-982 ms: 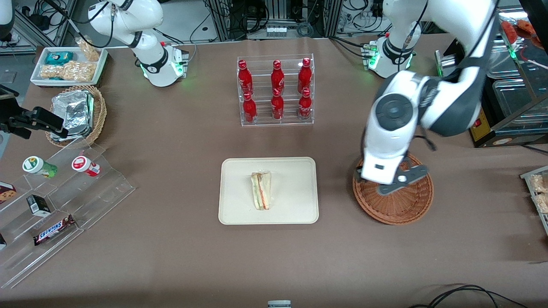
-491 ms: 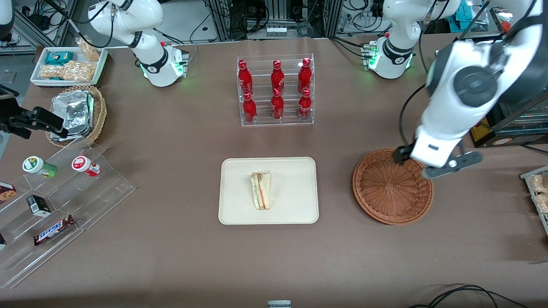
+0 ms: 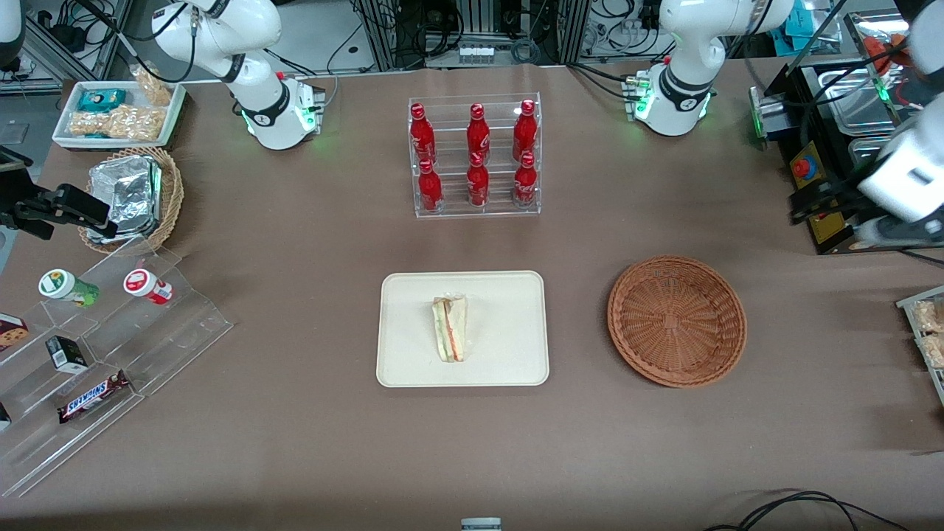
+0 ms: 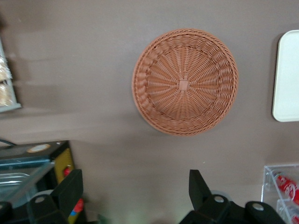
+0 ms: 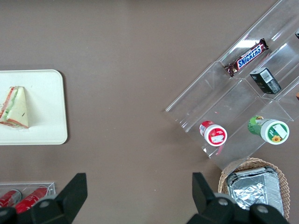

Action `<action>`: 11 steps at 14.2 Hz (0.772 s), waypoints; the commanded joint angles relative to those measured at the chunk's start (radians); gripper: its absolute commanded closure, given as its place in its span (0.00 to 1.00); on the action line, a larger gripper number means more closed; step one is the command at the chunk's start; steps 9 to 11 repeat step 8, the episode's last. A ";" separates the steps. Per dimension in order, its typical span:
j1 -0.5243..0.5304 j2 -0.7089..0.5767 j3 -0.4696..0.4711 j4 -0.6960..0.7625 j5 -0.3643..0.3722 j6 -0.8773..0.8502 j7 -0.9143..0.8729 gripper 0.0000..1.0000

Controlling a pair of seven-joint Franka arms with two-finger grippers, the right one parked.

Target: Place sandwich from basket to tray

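Nearest the front camera, toward the parked arm's end of the brown tabletop (image 3: 295,413), a clear stepped display (image 3: 110,369) is seen carrying one Snickers bar (image 3: 92,396), one small dark box (image 3: 68,353) and two lidded cups (image 3: 70,286); a further item at its edge is cut off and cannot be identified. Farther in, one sandwich (image 3: 450,328) is seen lying flat on the cream tray (image 3: 509,361), roughly at its middle, with nothing covering it. Beside the tray, toward the working arm's end, one reddish-brown basket (image 3: 677,321) is seen with nothing in it, well apart from the tray. A tray of snacks (image 3: 925,332) at the edge of the frame is only partly shown.

Farther still, a clear rack (image 3: 476,155) is seen holding six red bottles in two rows of three. A tan wicker basket with foil packs (image 3: 136,195) and a white snack tray (image 3: 118,114) are set toward the parked arm's end.

The end effector (image 3: 848,214) is raised above the table's edge toward the working arm's end, away from the basket and partly cut off in the front view. In the left wrist view its fingers (image 4: 198,186) appear spread apart with nothing between them.
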 commanded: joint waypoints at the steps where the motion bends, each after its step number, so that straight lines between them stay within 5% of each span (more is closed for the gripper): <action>1: -0.037 0.001 0.077 0.067 -0.015 -0.031 0.083 0.00; 11: -0.050 -0.012 0.137 0.090 -0.043 -0.036 0.077 0.00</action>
